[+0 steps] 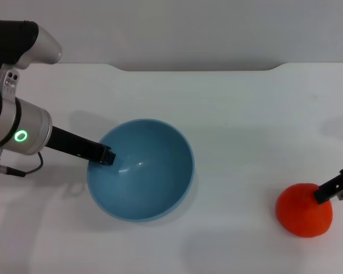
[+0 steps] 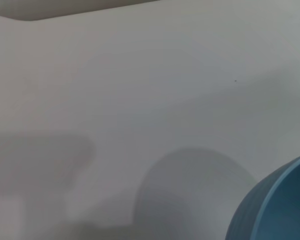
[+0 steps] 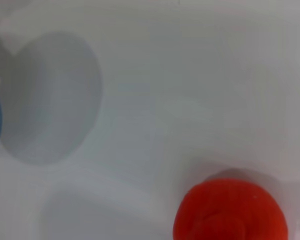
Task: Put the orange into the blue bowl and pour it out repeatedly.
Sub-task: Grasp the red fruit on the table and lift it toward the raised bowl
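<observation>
Red-orange, round, slightly lumpy orange (image 1: 303, 210) sits on the white table (image 1: 240, 114), well apart from the glossy light-blue bowl (image 1: 140, 169), toward the robot's right. Right gripper (image 1: 336, 188) is at the fruit's upper edge, much the nearer arm; finger state cannot be told. Left gripper (image 1: 106, 155) pinches the bowl's left rim, bowl empty. No labels or writing legible.

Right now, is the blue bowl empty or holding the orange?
Empty: the blue bowl shows only bare interior, and the orange sits on the table by the right gripper.
</observation>
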`<control>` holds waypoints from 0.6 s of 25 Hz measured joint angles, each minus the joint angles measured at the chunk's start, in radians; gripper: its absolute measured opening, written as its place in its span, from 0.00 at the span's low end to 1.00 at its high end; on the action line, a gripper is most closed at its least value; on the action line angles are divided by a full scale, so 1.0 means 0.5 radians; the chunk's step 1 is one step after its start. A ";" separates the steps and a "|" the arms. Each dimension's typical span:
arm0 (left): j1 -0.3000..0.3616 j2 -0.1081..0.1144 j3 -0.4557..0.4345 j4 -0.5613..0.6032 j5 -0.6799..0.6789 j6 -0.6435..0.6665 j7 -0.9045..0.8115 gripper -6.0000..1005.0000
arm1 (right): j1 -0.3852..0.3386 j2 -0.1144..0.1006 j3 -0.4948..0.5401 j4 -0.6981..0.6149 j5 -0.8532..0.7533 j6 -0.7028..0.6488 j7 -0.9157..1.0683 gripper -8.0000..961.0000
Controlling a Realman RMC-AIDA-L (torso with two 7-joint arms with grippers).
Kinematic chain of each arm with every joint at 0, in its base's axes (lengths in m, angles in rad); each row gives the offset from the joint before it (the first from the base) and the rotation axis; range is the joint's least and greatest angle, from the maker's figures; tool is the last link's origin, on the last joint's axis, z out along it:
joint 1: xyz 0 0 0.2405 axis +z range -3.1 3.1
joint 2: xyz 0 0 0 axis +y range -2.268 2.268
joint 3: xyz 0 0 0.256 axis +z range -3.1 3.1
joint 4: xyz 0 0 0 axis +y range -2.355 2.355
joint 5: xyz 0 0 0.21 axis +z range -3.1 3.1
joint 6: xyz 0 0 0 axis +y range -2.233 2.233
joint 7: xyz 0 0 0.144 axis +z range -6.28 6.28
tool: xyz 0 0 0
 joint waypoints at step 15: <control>-0.001 -0.005 0.007 0.002 0.000 -0.006 0.000 0.00 | 0.084 -0.002 -0.153 0.283 0.017 0.245 0.025 0.62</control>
